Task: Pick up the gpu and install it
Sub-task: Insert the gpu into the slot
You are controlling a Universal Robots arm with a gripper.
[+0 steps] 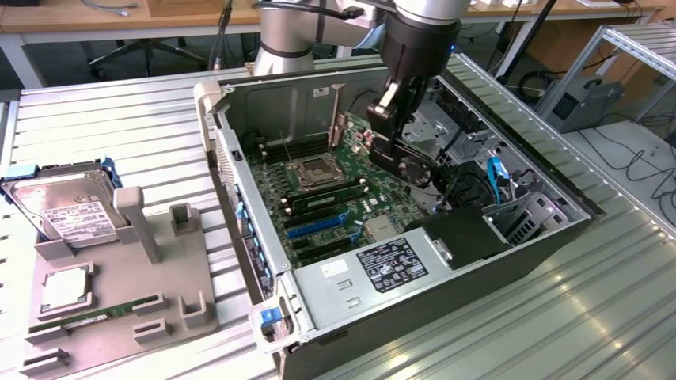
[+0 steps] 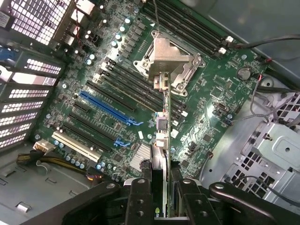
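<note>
The arm is pointed down into the open case, with the gpu grasped edge-on in its jaws above the motherboard.

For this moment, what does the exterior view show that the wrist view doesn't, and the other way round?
Exterior view: the gray fixture tray beside the open computer case, carrying the hard drive, a CPU and a RAM stick; also the arm reaching over the case.
Wrist view: the gpu edge-on, hanging over the motherboard.
Both: the end effector shut on the gpu, the CPU socket and the blue slot.
</note>
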